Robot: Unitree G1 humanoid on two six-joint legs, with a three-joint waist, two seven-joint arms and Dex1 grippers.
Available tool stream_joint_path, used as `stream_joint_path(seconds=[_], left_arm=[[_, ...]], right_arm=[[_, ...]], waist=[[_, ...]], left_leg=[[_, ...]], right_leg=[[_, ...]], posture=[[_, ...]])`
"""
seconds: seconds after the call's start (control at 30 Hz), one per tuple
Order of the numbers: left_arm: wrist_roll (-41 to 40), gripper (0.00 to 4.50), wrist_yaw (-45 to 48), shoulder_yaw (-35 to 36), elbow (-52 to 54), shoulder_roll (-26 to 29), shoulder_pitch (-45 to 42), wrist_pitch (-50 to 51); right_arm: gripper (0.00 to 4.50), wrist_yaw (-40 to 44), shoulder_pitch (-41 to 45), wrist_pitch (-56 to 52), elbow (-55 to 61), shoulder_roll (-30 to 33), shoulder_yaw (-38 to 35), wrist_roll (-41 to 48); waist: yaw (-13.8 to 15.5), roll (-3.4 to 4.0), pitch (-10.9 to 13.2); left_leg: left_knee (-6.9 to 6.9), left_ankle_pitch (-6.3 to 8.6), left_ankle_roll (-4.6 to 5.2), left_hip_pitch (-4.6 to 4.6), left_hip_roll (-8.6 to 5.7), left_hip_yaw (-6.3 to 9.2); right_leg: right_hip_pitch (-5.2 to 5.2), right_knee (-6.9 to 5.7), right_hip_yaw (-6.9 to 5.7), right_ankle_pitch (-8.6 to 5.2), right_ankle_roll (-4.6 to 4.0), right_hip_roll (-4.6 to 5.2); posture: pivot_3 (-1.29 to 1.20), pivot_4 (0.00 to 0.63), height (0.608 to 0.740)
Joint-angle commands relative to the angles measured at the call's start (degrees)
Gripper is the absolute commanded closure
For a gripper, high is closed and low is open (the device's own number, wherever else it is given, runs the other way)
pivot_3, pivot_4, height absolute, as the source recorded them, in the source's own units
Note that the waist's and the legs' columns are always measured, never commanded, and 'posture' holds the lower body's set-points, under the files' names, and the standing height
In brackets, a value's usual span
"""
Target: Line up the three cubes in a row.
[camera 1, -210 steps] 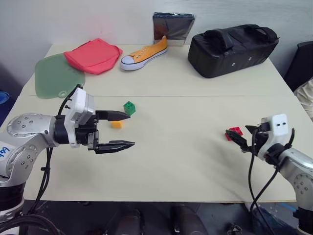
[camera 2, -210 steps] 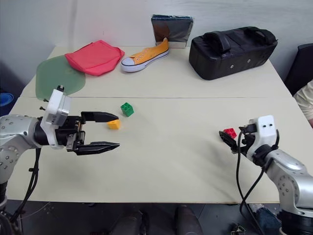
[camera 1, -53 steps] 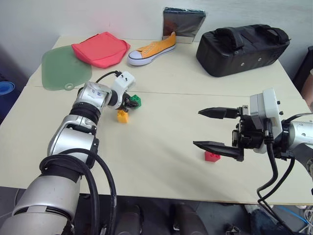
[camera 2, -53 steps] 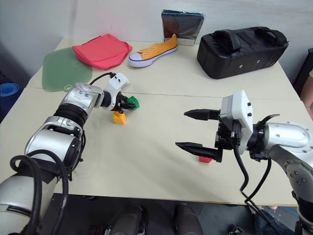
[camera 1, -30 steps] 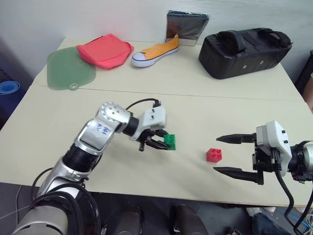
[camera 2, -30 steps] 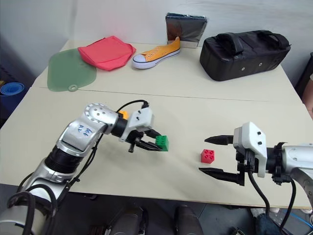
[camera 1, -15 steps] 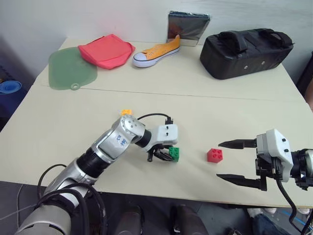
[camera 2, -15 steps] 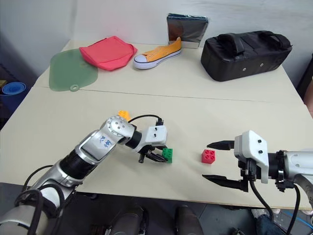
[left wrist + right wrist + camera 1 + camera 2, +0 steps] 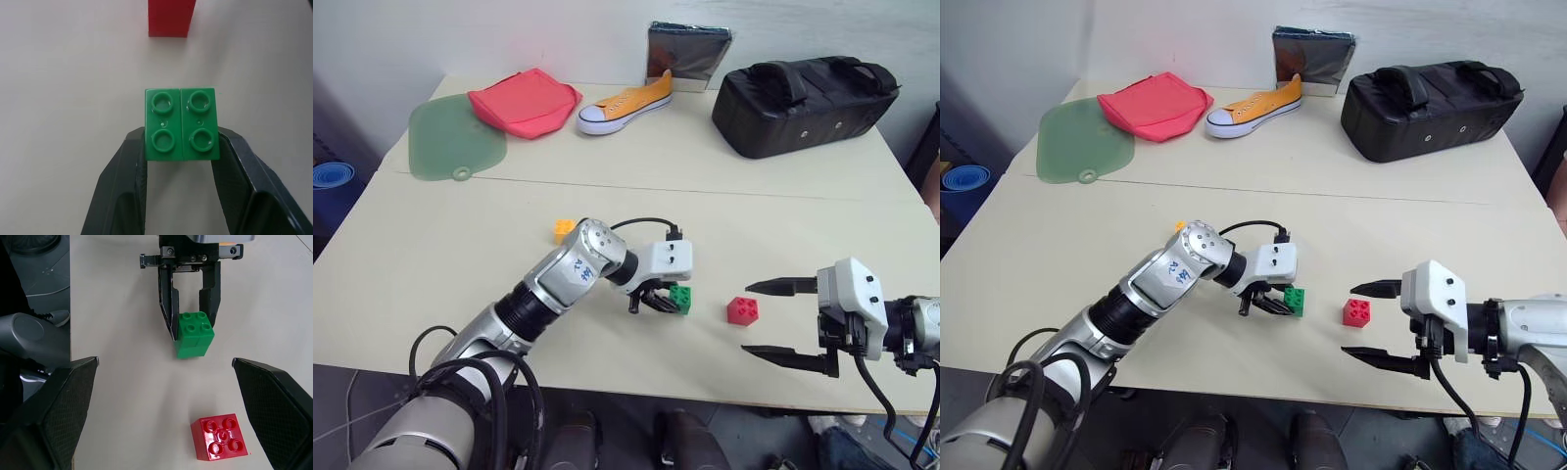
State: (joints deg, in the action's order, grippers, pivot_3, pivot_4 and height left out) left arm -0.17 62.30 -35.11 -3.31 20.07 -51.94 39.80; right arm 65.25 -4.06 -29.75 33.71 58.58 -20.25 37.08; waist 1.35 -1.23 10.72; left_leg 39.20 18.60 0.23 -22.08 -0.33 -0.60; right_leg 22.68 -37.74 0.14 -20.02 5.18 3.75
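The left gripper point(image 9: 658, 303) is clenched on the green cube point(image 9: 681, 298), its two black fingers point(image 9: 128, 171) pressing the cube's opposite sides with the four studs facing up; the cube sits low over the table point(image 9: 431, 255), near the front edge, and the pictures do not settle whether its base touches the surface. The red cube point(image 9: 742, 310) lies on the table just beside it, on the robot's right, apart from it, studs up. The right gripper point(image 9: 781, 318) stands beyond the red cube with its fingers spread wide and nothing between them; the red cube lies near their tips, untouched. The yellow-orange cube point(image 9: 564, 229) rests on the table farther back, behind the left arm point(image 9: 570, 278), apart from the other two cubes. That arm's silver housing bears small blue writing, too small to read. Along the far side of the table lie a green mat point(image 9: 450, 140), a red pouch point(image 9: 525, 101) overlapping its edge, an orange sneaker point(image 9: 625, 101) with a white sole, a dark shiny packet point(image 9: 688, 54) standing against the wall, and a black bag point(image 9: 806, 101); no readable label shows on any of them
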Motion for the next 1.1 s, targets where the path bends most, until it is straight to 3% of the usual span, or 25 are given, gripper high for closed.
stream_joint_path(seconds=[0.03,0.27,0.33,0.6,0.87,1.1], left_arm=[[0.9,3.03,-0.2,-0.9,-0.5,-1.4,-1.2,-0.8],[1.6,3.03,0.4,-1.7,-1.1,-2.1,-1.1,-0.5],[1.7,2.29,0.7,-1.6,-1.1,-1.7,-1.1,-0.6],[-2.5,0.07,2.2,4.3,5.5,1.5,-1.4,5.5],[-6.7,0.02,2.3,15.9,12.4,15.7,3.9,9.2],[-10.8,0.02,-4.2,34.6,22.9,27.0,23.2,20.7]], right_arm=[[0.0,-0.7,0.9,1.0,0.4,-0.7,0.3,0.2],[0.0,-2.2,2.3,-0.1,0.6,-1.6,1.0,1.3],[0.0,-2.5,2.7,-0.3,0.6,-1.6,1.3,1.4],[0.0,-2.4,3.2,0.1,0.2,-1.6,1.8,1.1],[0.0,-1.4,5.5,0.9,-1.3,-1.5,3.8,0.9],[0.0,-0.1,10.3,1.3,-3.9,-1.8,6.5,1.0]], waist=[[0.1,0.0,0.0],[0.1,0.0,0.0],[0.1,0.0,0.0],[0.0,0.0,0.0],[-0.5,0.03,0.0],[-1.4,0.03,0.0]], left_leg=[[0.0,0.0,0.0,0.0,0.0,0.0],[0.0,0.0,0.0,0.0,0.0,0.0],[0.0,0.0,-0.01,0.0,0.0,0.0],[0.0,0.0,-0.01,-0.01,0.0,0.0],[-0.01,-0.03,-0.05,0.04,0.01,0.01],[-0.05,-0.02,-0.03,0.0,0.05,0.09]], right_leg=[[0.0,0.0,0.0,0.0,0.0,0.0],[0.0,0.0,0.0,0.0,0.0,0.01],[0.0,0.0,0.0,0.0,0.0,0.01],[0.01,-0.01,0.0,0.0,0.0,0.01],[0.01,-0.01,0.01,0.0,0.0,0.01],[0.01,-0.04,-0.04,-0.01,-0.01,0.04]], posture=[[0.0,0.15,0.74],[0.0,0.15,0.74],[0.0,0.15,0.74],[0.0,0.15,0.74],[0.0,0.15,0.74],[0.0,0.15,0.74]])
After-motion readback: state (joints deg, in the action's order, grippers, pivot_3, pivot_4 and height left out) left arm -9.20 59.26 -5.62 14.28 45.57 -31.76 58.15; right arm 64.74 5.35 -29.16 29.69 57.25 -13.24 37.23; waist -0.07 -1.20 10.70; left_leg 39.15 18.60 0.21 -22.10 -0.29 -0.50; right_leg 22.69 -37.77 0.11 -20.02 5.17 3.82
